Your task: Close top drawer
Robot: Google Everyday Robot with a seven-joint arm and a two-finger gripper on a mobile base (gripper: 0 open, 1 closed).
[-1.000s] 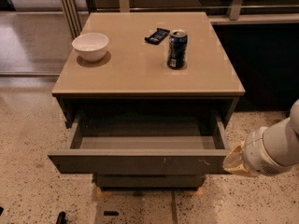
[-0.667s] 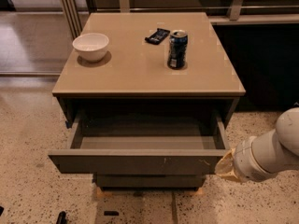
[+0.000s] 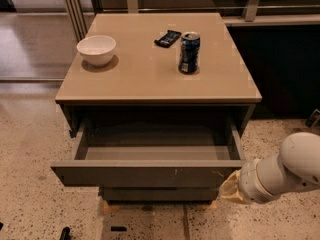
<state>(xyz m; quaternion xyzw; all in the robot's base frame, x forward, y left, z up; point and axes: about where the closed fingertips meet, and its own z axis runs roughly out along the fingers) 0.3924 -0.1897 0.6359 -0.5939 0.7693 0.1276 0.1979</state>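
The top drawer (image 3: 145, 174) of the beige cabinet stands pulled far out, empty inside, its flat grey-brown front showing small pale scratches right of centre. My gripper (image 3: 229, 188) comes in from the lower right on a white arm (image 3: 285, 171). Its yellowish tip is at the right end of the drawer front, level with it. The fingers are shut together.
On the cabinet top (image 3: 150, 79) stand a white bowl (image 3: 96, 49), a dark blue can (image 3: 189, 52) and a small black packet (image 3: 167, 37). A lower drawer front (image 3: 157, 194) shows beneath. Speckled floor surrounds; a dark cabinet stands to the right.
My arm has moved left, bringing the gripper tip from right of the drawer up to the right end of the drawer front. The drawer has not visibly moved.
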